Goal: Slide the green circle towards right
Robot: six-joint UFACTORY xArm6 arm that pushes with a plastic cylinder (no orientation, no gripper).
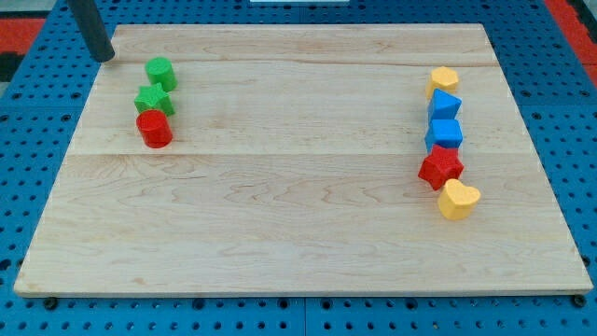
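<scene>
The green circle (160, 72) sits near the view's top left of the wooden board (298, 205). A green star (152, 99) touches it just below, and a red circle (155, 129) lies below the star. My tip (104, 58) is at the board's top left corner, to the left of and a little above the green circle, apart from it.
A column of blocks stands at the view's right: a yellow block (444, 79), a blue block (445, 104), a blue cube (445, 133), a red star (440, 167) and a yellow heart (457, 200). Blue pegboard surrounds the board.
</scene>
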